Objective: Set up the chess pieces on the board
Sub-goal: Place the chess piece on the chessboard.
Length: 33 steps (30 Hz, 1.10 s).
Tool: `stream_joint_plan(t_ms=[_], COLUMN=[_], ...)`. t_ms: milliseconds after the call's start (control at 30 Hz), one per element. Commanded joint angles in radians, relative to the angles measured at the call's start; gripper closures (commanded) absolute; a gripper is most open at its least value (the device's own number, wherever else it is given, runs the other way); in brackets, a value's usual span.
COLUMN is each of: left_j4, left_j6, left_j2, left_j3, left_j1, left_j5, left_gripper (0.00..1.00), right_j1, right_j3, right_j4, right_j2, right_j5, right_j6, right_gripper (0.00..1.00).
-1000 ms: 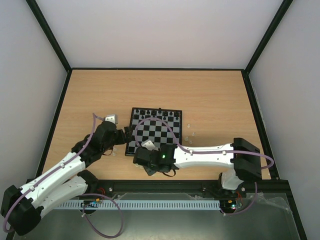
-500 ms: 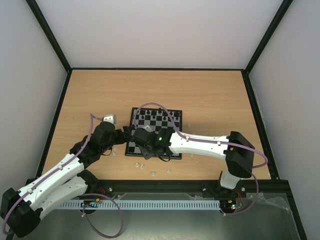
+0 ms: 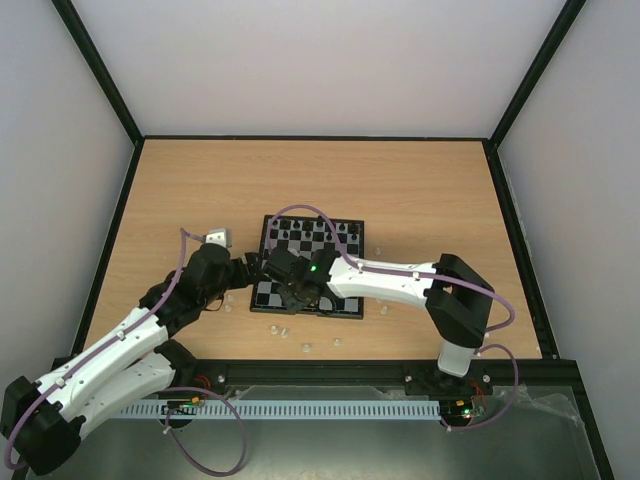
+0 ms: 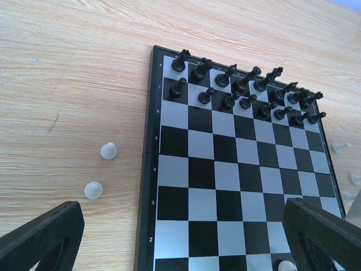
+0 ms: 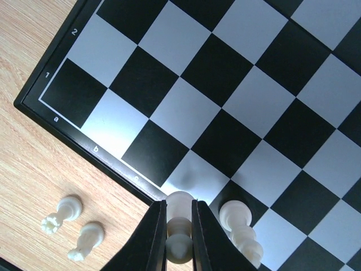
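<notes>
The board (image 4: 237, 164) lies between both arms, its black chess pieces (image 4: 248, 90) filling the two far rows. My right gripper (image 5: 179, 228) is shut on a whitish piece (image 5: 179, 223), held base down just above a pale square in the board's near row by the frame. Another white piece (image 5: 240, 226) stands on the dark square beside it. My left gripper (image 4: 180, 248) stands open over the board's left side, with nothing between its fingers (image 4: 39, 237). In the top view the board (image 3: 325, 248) shows with the right gripper (image 3: 292, 290) over the middle of its near edge.
Two white pieces (image 5: 62, 214) lie on the wood just off the board's near edge. Two more (image 4: 108, 151) stand on the table left of the board, and a few (image 3: 378, 270) are scattered to its right. Further loose ones (image 3: 307, 348) lie near the table's front edge.
My right arm has swung from the table in front of the board up and left over the middle of its near edge, still shut on the white piece. The left arm has not moved.
</notes>
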Motion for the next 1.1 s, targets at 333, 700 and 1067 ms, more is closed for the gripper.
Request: stream_joint_plan(t_ms=[333, 700, 1067], left_j4=[-0.017, -0.018, -0.017], left_j6=[-0.010, -0.011, -0.012], left_j2=[-0.026, -0.033, -0.037], left_j3=[0.002, 0.000, -0.001], left_j1=[-0.003, -0.004, -0.003], left_j5=[-0.018, -0.013, -0.013], left_gripper=[0.01, 0.01, 0.01], right_j1=[-0.037, -0.038, -0.039], right_j3=[-0.018, -0.042, -0.035], right_j4=[0.020, 0.021, 0.019], right_j2=[0.042, 0.051, 0.063], right_j5=[-0.036, -0.033, -0.029], right_j6=[-0.024, -0.013, -0.012], right_gripper=[0.95, 0.94, 0.89])
